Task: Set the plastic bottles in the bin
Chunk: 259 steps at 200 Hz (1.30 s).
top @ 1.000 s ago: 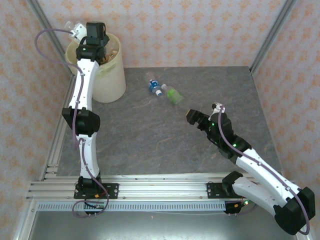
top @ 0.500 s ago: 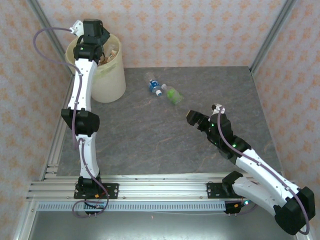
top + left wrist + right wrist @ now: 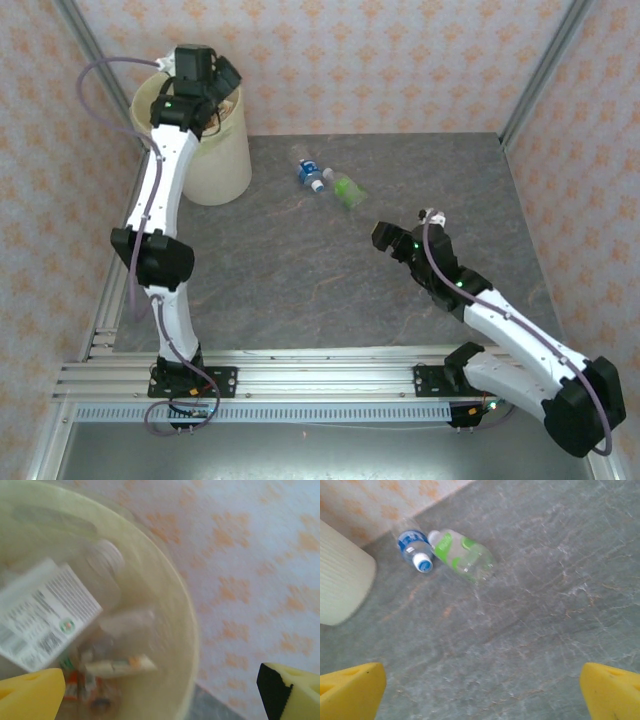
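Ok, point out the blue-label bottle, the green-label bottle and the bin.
blue-label bottle (image 3: 308, 172), top view, on its label.
green-label bottle (image 3: 348, 190), top view, on its body.
bin (image 3: 225, 165), top view, outer wall.

In the left wrist view, blur smears the bin (image 3: 186, 630) and the plastic bottles (image 3: 107, 572) inside; we cannot read the white label (image 3: 45, 612). In the right wrist view the frame's left edge crops the bin. From above, the left arm (image 3: 170, 150) hides part of its rim.
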### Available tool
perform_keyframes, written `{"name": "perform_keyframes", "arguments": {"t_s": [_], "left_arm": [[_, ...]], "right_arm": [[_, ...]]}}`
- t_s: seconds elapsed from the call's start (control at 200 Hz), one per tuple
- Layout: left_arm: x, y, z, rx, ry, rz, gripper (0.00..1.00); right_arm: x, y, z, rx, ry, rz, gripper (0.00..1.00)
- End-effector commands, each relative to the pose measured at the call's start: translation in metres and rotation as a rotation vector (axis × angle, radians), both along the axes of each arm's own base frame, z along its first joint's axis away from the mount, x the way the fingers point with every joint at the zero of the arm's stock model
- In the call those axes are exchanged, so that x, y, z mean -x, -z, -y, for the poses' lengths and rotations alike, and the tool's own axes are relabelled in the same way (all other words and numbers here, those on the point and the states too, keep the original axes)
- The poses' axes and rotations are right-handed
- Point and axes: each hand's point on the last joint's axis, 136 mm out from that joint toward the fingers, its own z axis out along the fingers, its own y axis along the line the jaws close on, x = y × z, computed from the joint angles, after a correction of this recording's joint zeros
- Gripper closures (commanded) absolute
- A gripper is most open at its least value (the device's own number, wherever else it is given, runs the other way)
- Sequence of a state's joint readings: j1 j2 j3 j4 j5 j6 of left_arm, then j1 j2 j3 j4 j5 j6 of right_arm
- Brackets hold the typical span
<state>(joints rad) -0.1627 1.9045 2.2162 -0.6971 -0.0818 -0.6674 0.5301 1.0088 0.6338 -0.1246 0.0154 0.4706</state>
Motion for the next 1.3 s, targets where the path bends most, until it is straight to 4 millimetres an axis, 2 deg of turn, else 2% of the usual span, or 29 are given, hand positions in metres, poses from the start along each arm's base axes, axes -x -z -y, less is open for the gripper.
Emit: {"name": "perform_keyframes", "arguments": {"t_s": [0.0,0.075,0.115,0.195,0.27,0.43,0.625,0.816,0.926,1.091,1.291], "left_arm": [[0.029,-0.026,0.046,-0.013,0.134,0.092,0.0],[0.047,-0.01,0.074,0.005,0.214,0.072,0.0],[0.058,0.003,0.085,0.021,0.229,0.048,0.0],[0.078,0.036,0.11,0.07,0.289,-0.007,0.0],[0.096,0.067,0.122,0.096,0.323,-0.068,0.0],[0.128,0.116,0.114,0.134,0.288,-0.15,0.0],[0.157,0.158,0.093,0.125,0.225,-0.235,0.0],[0.169,0.183,0.086,0.131,0.197,-0.266,0.0],[0.169,0.187,0.087,0.122,0.207,-0.276,0.0],[0.167,0.186,0.09,0.124,0.223,-0.261,0.0],[0.168,0.192,0.082,0.114,0.183,-0.259,0.0]], "right_arm": [[-0.016,-0.012,-0.01,0.107,-0.094,0.013,0.01],[-0.028,-0.01,-0.016,0.196,-0.167,-0.007,0.01],[-0.036,0.002,-0.021,0.246,-0.21,-0.045,0.01],[-0.052,0.013,-0.027,0.31,-0.271,-0.096,0.0],[-0.067,0.024,-0.035,0.338,-0.334,-0.144,0.0],[-0.101,0.05,-0.046,0.464,-0.455,-0.217,0.0],[-0.142,0.082,-0.047,0.59,-0.509,-0.325,0.04],[-0.173,0.103,-0.061,0.621,-0.551,-0.325,0.04],[-0.187,0.114,-0.068,0.638,-0.578,-0.342,0.07],[-0.194,0.132,-0.073,0.64,-0.609,-0.432,0.17],[-0.193,0.133,-0.076,0.625,-0.621,-0.431,0.28]]}}
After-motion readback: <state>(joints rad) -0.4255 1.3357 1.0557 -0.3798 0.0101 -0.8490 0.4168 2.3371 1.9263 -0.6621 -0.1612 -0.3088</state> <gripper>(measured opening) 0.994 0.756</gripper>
